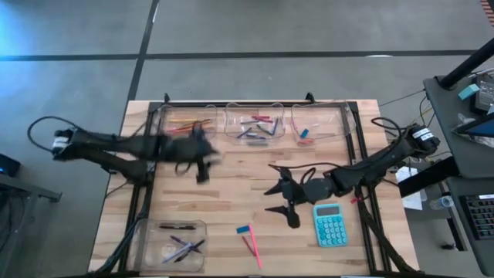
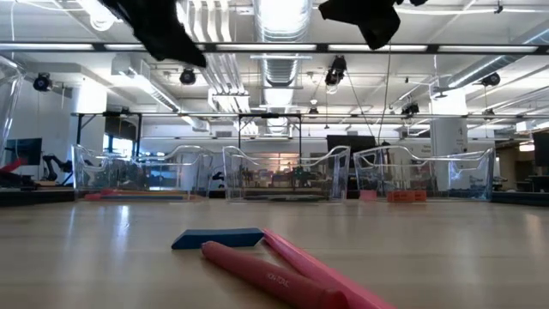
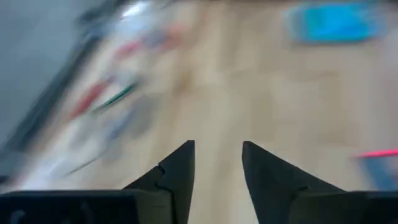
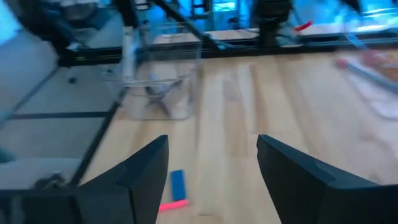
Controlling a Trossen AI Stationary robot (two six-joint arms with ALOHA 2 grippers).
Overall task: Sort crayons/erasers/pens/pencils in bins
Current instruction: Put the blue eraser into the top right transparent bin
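Nearest the low camera: pink thin pencil (image 2: 292, 270) touching flat blue eraser (image 2: 216, 238), mid-table front. Light, stiff, likely rolls; pinch mid-shaft. Right gripper (image 1: 287, 202) empty, jaws wide; left gripper (image 3: 217, 171) parted, empty.

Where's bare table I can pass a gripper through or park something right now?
Free: the wood between the near-left bin and the left gripper, and the strip between the blue eraser and the three far bins. Crowded: around the right gripper and calculator, and by the pink pencil.
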